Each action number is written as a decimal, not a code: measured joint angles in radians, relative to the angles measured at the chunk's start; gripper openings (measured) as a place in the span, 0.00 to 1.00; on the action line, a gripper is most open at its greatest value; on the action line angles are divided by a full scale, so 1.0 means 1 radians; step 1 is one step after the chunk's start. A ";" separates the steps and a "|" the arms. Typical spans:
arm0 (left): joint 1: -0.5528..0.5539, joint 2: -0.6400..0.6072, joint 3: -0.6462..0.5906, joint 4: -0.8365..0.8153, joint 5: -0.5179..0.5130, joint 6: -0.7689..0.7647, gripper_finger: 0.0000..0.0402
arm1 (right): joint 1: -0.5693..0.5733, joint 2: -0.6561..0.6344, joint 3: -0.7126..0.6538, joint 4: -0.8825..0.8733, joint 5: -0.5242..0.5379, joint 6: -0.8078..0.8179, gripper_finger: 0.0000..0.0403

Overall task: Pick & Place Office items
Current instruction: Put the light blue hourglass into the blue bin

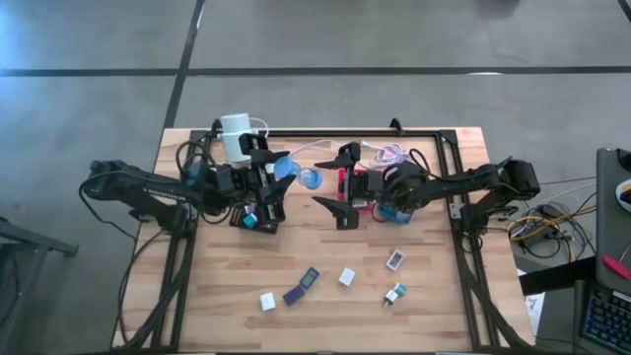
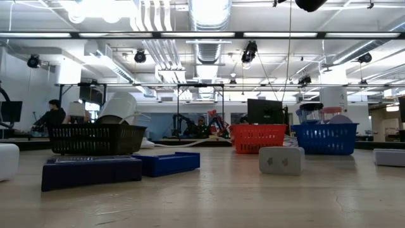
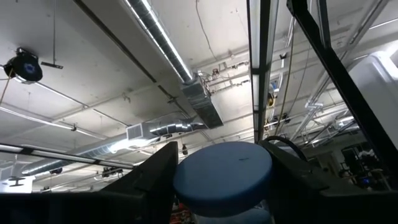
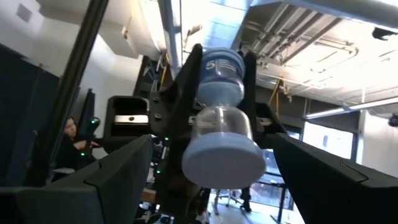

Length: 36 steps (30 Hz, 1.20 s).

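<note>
High view: both arms meet at the back-centre of the wooden worktop [image 1: 325,296]. Left gripper [image 1: 281,177] has its jaws part-closed on a small hourglass [image 1: 296,176] with blue caps, clear body, held up off the surface. Right wrist view shows that hourglass [image 4: 217,118] squeezed between the left arm's two dark fingers, cap end facing the camera. Right gripper [image 1: 338,187] sits just beside it, jaws spread fully, nothing in them, hourglass between but apart from them. White cylinder [image 1: 237,136] stands behind the left arm. Office items still loose on the front half of the worktop: white cube [image 1: 267,301], purple flat piece [image 1: 293,294], another purple piece [image 1: 310,278], white block [image 1: 346,277], white piece [image 1: 395,259], teal-and-white piece [image 1: 394,294].
</note>
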 joint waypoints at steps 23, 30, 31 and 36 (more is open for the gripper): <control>0.006 0.006 0.011 0.003 0.011 0.000 0.49 | -0.035 0.023 0.030 -0.017 -0.074 0.094 0.81; 0.009 0.006 0.011 -0.001 0.011 -0.004 0.49 | -0.034 0.023 0.032 -0.024 -0.077 0.094 0.81; 0.009 0.006 0.011 -0.003 0.011 -0.004 0.49 | -0.034 0.023 0.032 -0.025 -0.077 0.094 0.80; 0.012 0.006 0.011 -0.010 0.011 -0.011 0.49 | -0.035 0.023 0.032 -0.026 -0.077 0.087 0.71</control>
